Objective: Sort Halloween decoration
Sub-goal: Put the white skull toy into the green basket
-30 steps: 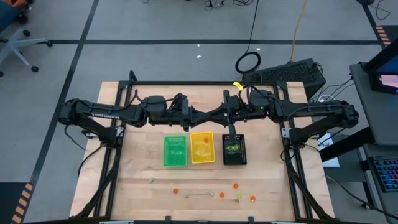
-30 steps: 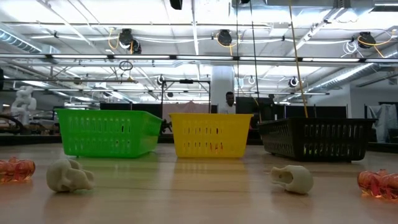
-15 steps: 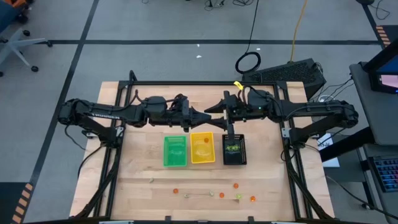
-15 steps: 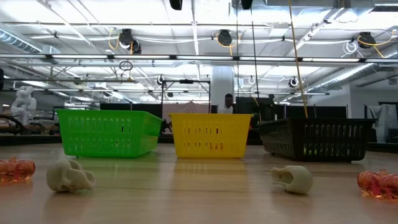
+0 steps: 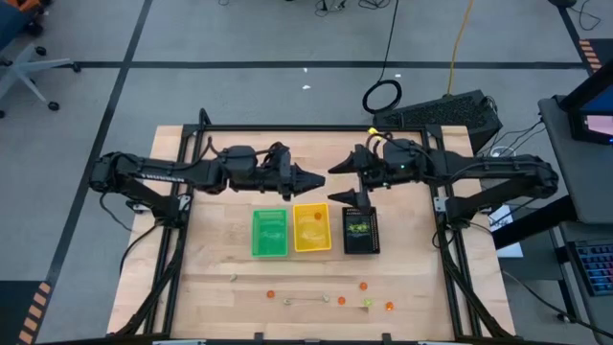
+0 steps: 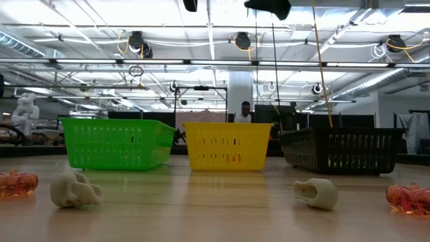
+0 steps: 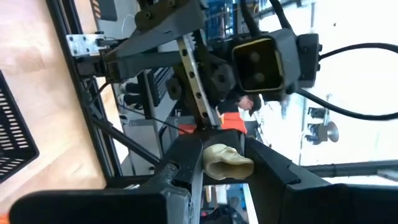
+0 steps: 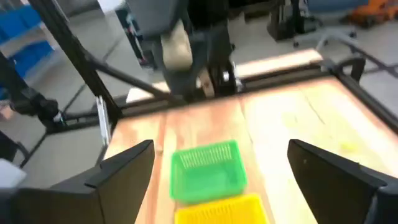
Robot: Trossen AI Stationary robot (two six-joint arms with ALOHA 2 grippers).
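Note:
A pale whitish trinket (image 7: 228, 163) of the Halloween decoration hangs in the air over the table's far middle, and my left gripper (image 5: 314, 179) is shut on it. My right gripper (image 5: 341, 180) faces it from the table's right, fingers wide open and a little apart from the trinket. The right wrist view shows that trinket (image 8: 176, 50) beyond the open fingers (image 8: 127, 167). More trinkets lie on the table near its front edge: pale ones (image 6: 75, 189) (image 6: 316, 193) and orange ones (image 6: 408, 198) (image 5: 364, 285). My left gripper pinches the pale trinket by its two opposite sides (image 7: 210, 163) between the two fingers. The fingers come level, pointing toward the table's right. The trinket is lifted clear, high above the table.
A green tray (image 5: 255, 235), a yellow tray (image 5: 296, 230) and a black tray (image 5: 346, 236) stand side by side mid-table, below both grippers. The black one holds a yellow-green trinket (image 5: 359, 228). Bare wood lies between the trays and the trinkets at the front.
One second ago both grippers met over the table's far middle. My right gripper has opened wide, tipped downward and drawn back a little toward the table's right. The pale trinket stays in my left gripper, which has kept still.

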